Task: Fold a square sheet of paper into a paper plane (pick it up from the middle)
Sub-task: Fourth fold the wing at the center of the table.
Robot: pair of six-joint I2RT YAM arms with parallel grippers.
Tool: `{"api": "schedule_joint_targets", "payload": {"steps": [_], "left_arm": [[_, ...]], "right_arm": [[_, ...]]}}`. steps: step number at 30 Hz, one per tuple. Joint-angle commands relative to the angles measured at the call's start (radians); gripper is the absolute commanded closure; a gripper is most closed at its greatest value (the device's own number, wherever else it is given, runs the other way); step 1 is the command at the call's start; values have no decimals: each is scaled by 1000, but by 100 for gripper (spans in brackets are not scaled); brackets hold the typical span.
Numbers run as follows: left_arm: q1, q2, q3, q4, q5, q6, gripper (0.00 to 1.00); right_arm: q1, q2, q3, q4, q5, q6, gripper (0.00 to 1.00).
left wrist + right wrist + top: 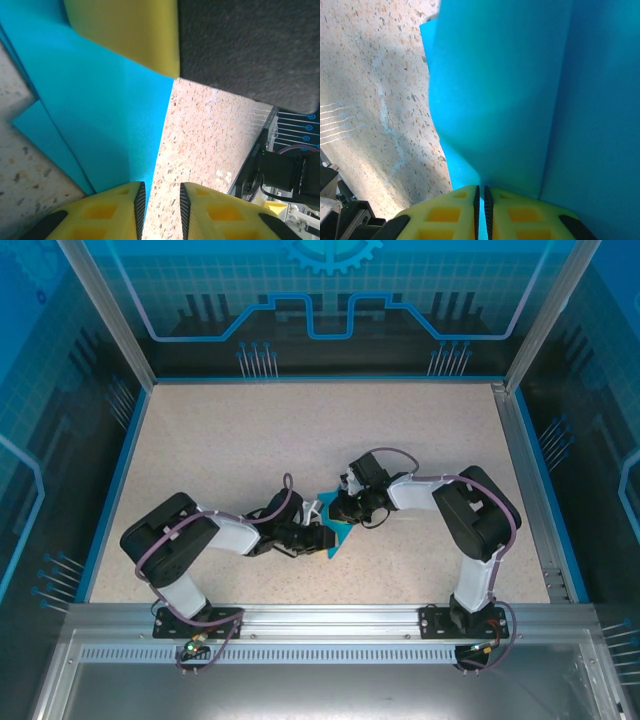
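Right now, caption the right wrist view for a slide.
Right gripper pinches folded cyan paper over the speckled tabletop.

From my station I look at a tabletop [250, 440] with a pale, speckled surface, like beige stone with small dark grains. A blue border [110, 500] runs along its left, far and right sides, and a metal rail [330, 620] closes the near edge. Directly on it lies one cyan-blue sheet of paper [338, 538], about the middle from left to right, in the near half. In the left wrist view the sheet [100, 115] is folded in flat layers with straight edges on the speckled surface [210, 130]. In the right wrist view it [510, 100] seems partly raised off the tabletop [375, 75], though I cannot say this for sure. Some pale marks [385, 117] cross the surface there.
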Motion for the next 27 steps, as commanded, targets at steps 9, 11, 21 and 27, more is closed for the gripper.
{"api": "schedule_joint_targets", "payload": {"steps": [9, 11, 21, 27], "left_arm": [[-6, 35, -35, -75, 108, 46, 73], [-15, 28, -26, -118, 107, 73, 76], [-27, 79, -8, -275, -52, 67, 94], [-26, 94, 9, -338, -100, 78, 96]], "right_arm": [[16, 41, -36, -82, 53, -13, 85], [16, 39, -37, -83, 61, -13, 85], [14, 3, -26, -49, 47, -10, 88], [-20, -71, -27, 33, -3, 23, 87]]}}
